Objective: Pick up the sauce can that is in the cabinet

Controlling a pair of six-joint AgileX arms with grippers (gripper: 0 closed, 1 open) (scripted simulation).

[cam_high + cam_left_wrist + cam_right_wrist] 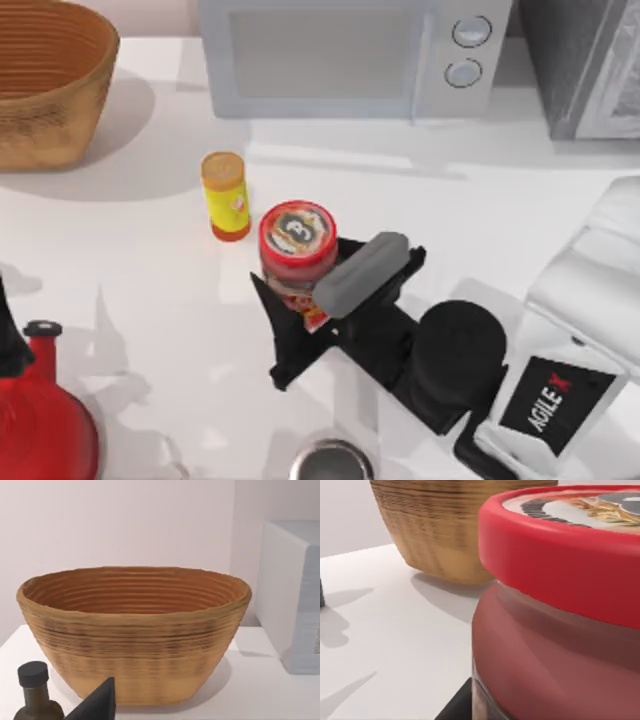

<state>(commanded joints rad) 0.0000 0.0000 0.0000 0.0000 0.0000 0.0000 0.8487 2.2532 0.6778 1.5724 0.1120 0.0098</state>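
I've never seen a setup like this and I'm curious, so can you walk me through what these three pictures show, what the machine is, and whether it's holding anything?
This is a simulated pair of AgileX robot arms at a white table. One picture looks down from above; the other two come from cameras on each arm's wrist.

From above, the right gripper reaches in from the right side, its dark fingers on either side of the sauce can, a squat red can marked "3". The can stands out on the table, not inside the cabinet at the back right. Whether the fingers are pressing it yet is hard to tell. The right wrist view sees that can very close.

The left wrist view faces a wicker basket, with a dark bottle nearby.

Also on the table: a yellow tube, a microwave, a red bottle.
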